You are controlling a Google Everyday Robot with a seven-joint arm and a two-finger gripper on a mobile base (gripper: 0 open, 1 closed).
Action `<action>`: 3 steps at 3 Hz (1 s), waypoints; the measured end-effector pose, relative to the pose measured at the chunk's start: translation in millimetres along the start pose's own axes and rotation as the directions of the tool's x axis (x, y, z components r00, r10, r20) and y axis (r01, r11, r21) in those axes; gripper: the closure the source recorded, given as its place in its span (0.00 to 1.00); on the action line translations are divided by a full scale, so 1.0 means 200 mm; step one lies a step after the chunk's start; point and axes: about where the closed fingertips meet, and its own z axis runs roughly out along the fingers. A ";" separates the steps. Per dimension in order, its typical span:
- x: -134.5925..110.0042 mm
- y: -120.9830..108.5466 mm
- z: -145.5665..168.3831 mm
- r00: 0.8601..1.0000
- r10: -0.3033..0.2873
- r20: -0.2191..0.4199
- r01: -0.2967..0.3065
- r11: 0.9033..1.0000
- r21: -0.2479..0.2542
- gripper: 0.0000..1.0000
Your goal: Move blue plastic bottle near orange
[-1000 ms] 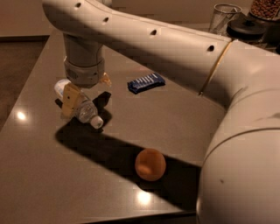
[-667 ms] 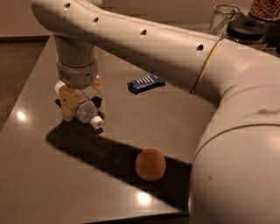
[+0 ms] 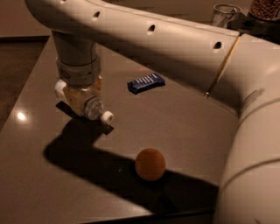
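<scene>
The blue plastic bottle [image 3: 95,110] is clear with a white cap. It is between my gripper's fingers at the left of the table, cap pointing down and to the right. The gripper's tan fingers are closing around the bottle's body. The orange [image 3: 150,164] sits on the table near the front, to the lower right of the gripper and clearly apart from the bottle. My white arm spans the top of the view and hides the far side of the table.
A flat dark blue snack wrapper [image 3: 146,82] lies on the grey table [image 3: 39,183] behind the orange. A clear glass [image 3: 225,14] and a container of brown items [image 3: 265,9] stand at the back right. The table's front edge runs just below the orange.
The gripper is closing on the bottle and has nudged it a little toward the front right, closer to the orange. The orange and wrapper have not moved.
</scene>
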 end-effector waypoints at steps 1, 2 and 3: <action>0.13 -0.01 -0.08 0.999 0.044 0.010 -0.044 0.999 0.026 0.93; 0.27 -0.04 -0.13 0.995 0.100 0.025 -0.101 0.994 0.041 1.00; 0.41 -0.05 -0.14 0.988 0.153 0.031 -0.154 0.987 0.038 1.00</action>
